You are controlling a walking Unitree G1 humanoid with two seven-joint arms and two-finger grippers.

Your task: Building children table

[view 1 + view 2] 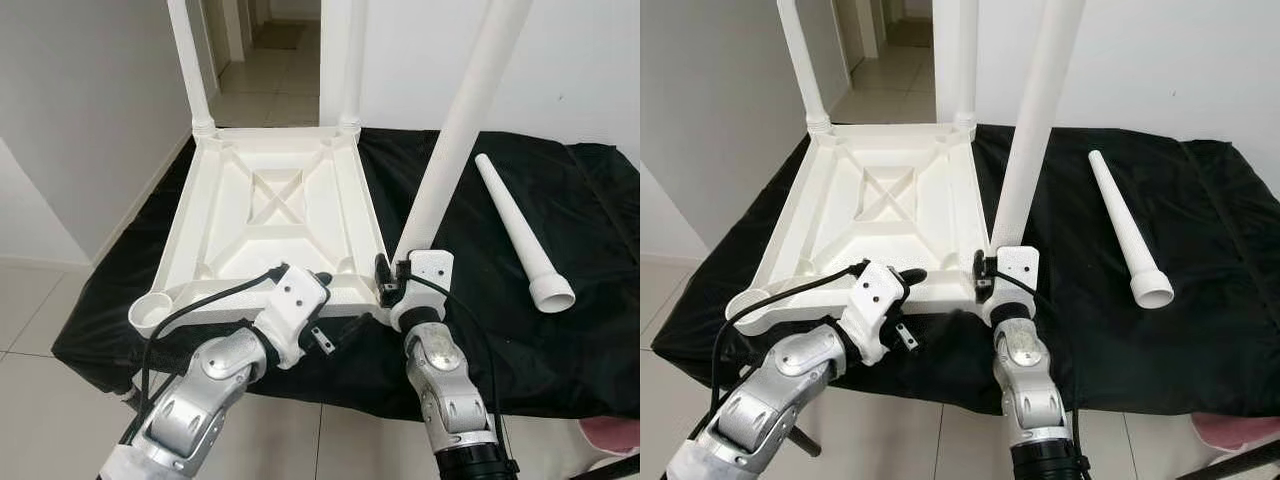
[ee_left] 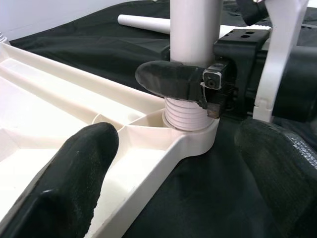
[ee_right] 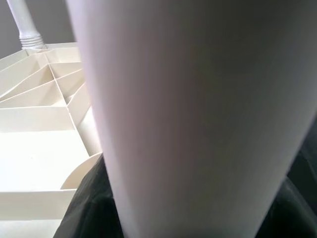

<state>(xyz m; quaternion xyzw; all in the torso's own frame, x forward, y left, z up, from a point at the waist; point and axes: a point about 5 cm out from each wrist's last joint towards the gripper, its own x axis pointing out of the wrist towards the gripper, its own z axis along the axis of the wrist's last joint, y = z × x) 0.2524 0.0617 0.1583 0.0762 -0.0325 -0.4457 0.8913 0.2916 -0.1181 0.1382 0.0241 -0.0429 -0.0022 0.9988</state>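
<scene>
- Right then, the right pincer [image 1: 385, 283] was clamped on the white leg [image 1: 455, 130], upright in the tabletop [image 1: 270, 215] corner socket.
- Left pincer [image 1: 322, 283] stood apart, resting beside that tabletop's near edge.

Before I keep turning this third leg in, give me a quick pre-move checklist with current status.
1. Right gripper clamped on the third leg near its base: ok.
2. Leg seated in the near right corner socket: not ok, threads show above the socket rim.
3. Leg standing straight: cannot tell; it looks tilted in the head views.
4. Left gripper steadying the tabletop at its near edge: not ok, jaws open, not holding the rim.
5. Two far legs standing in their sockets: ok.
6. Fourth leg lying on the black cloth, and the near left socket free: ok.
</scene>
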